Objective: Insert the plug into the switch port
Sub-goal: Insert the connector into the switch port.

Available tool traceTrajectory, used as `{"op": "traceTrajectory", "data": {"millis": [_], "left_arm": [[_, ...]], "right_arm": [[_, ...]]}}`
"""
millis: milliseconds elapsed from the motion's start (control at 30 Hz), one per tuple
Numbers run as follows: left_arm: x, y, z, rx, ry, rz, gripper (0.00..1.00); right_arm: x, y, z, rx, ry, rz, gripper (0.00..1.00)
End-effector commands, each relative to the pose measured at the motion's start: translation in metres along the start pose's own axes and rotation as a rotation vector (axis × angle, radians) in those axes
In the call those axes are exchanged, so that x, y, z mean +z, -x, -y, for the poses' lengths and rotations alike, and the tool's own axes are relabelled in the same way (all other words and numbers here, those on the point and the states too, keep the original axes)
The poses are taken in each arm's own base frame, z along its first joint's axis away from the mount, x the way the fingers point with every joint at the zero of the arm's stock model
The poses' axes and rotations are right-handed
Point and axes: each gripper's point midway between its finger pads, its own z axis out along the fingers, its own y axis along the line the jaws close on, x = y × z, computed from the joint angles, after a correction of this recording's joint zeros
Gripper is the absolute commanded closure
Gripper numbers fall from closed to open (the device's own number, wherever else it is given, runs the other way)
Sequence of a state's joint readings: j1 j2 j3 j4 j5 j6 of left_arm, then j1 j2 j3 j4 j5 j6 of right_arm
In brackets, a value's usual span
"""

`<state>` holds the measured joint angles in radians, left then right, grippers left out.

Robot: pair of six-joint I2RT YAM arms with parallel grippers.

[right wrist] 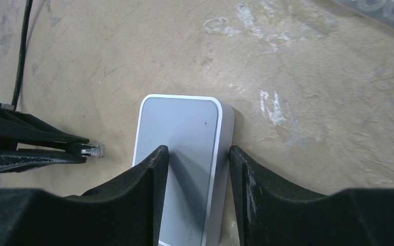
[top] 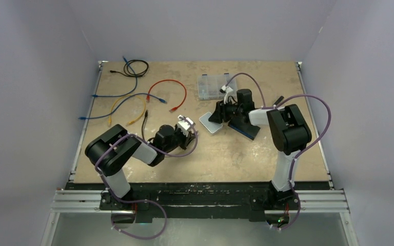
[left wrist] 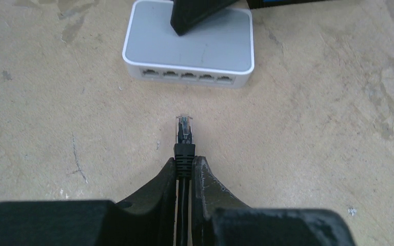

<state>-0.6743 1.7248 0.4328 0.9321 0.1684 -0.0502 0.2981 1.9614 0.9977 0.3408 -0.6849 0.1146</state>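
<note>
Pale walls enclose a scuffed brown counter; from above, loose cables lie at the far left and a clear box at the back, while the white switch sits mid-counter between the two arms. From the left wrist, the left fingers are closed on the black boot just behind the plug, whose clear tip points at the row of ports and stands a little short of the switch, apart from it; a dark fingertip of the other arm seems to rest on the switch's top. From the right wrist, the right fingers stand apart, one over the switch's top, the other just beside its side, closing on the switch.
</note>
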Motion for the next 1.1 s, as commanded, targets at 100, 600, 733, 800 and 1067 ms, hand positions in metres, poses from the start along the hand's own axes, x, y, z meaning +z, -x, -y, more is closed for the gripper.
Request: {"op": "traceTrajectory", "data": {"millis": [100, 600, 733, 800, 1067], "left_arm": [[0.006, 0.026, -0.009, -0.084, 0.052, 0.154, 1.0], [0.015, 0.014, -0.02, -0.115, 0.1, 0.158, 1.0], [0.021, 0.014, -0.019, -0.129, 0.088, 0.158, 1.0], [0.024, 0.013, -0.017, -0.139, 0.077, 0.157, 1.0], [0.028, 0.011, -0.017, -0.169, 0.077, 0.165, 1.0]], "right_arm": [[0.008, -0.001, -0.018, -0.035, 0.089, -0.037, 0.52], [0.01, -0.004, -0.02, -0.039, 0.096, -0.046, 0.51], [0.01, -0.003, -0.021, -0.041, 0.096, -0.047, 0.51], [0.01, -0.003, -0.021, -0.042, 0.095, -0.045, 0.51], [0.011, -0.003, -0.021, -0.039, 0.096, -0.043, 0.51]]}}
